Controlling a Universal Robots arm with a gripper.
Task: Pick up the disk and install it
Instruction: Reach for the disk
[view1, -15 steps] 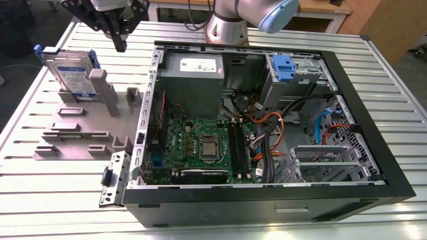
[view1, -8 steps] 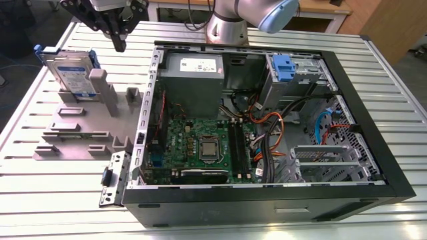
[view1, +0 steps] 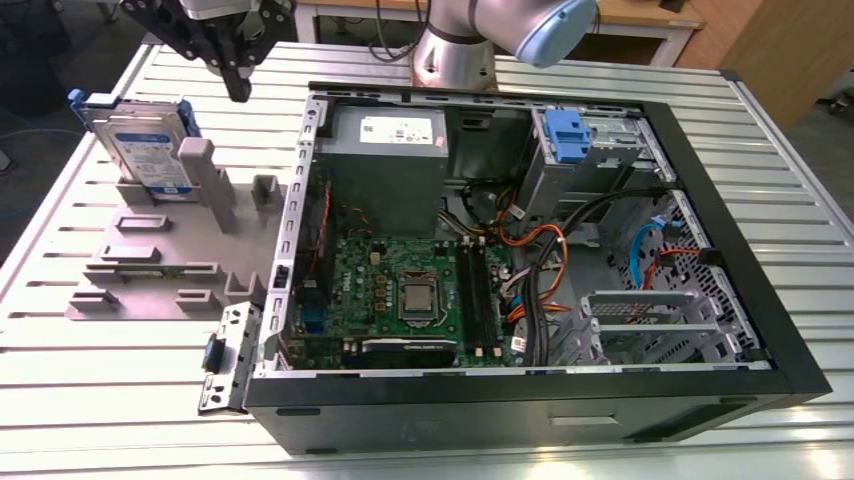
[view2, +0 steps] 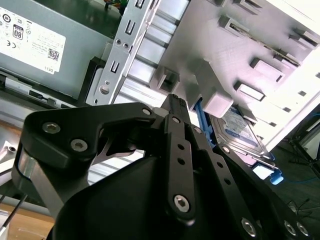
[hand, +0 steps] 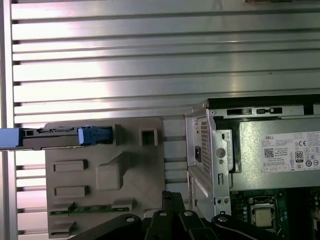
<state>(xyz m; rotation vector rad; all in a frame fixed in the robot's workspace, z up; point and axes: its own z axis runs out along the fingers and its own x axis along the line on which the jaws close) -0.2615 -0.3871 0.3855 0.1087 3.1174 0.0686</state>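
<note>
One disk (view1: 140, 140) stands on edge in a grey holder (view1: 160, 270) on the slatted metal bench (view1: 107, 400), toward the exterior view's left and far side. Its blue frame shows at both ends. The hand (view1: 239, 88) hangs above the bench, just to the exterior view's right of the disk and not touching it. Its fingers are drawn together and grip nothing. An open computer case (view1: 747, 200) lies to the right of the holder, with a grey power supply (view1: 387, 135) in its far corner. In the first wrist view the disk (hand: 55, 137) is seen edge-on.
</note>
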